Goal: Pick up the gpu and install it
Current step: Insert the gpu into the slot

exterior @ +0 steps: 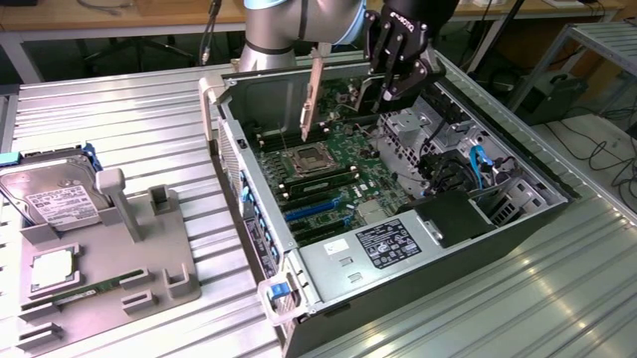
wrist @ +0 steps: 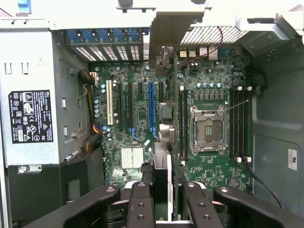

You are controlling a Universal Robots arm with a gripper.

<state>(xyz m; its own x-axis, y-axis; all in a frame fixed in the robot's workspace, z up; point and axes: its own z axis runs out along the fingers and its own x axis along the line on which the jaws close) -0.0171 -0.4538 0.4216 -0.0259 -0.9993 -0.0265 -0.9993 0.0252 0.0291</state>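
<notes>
My gripper (exterior: 386,89) hangs over the open computer case (exterior: 224,142), shut on the gpu (exterior: 353,95). The black card is held on edge above the motherboard (exterior: 329,168), its long silver bracket (exterior: 312,89) pointing down towards the board. In the wrist view the gpu (wrist: 161,168) runs edge-on between the two black fingers (wrist: 141,204) of the gripper (wrist: 161,202), and its bracket (wrist: 168,33) lies at the case's rear opening. The card hangs clear above the board, about over the blue expansion slot (wrist: 151,107) and the black slots beside it.
The power supply (exterior: 383,246) and a drive cage with blue cables (exterior: 478,168) fill the case's near and right parts. On the exterior view's left, a grey fixture (exterior: 110,246) holds a silver hard drive (exterior: 55,190) and a green memory stick (exterior: 85,293).
</notes>
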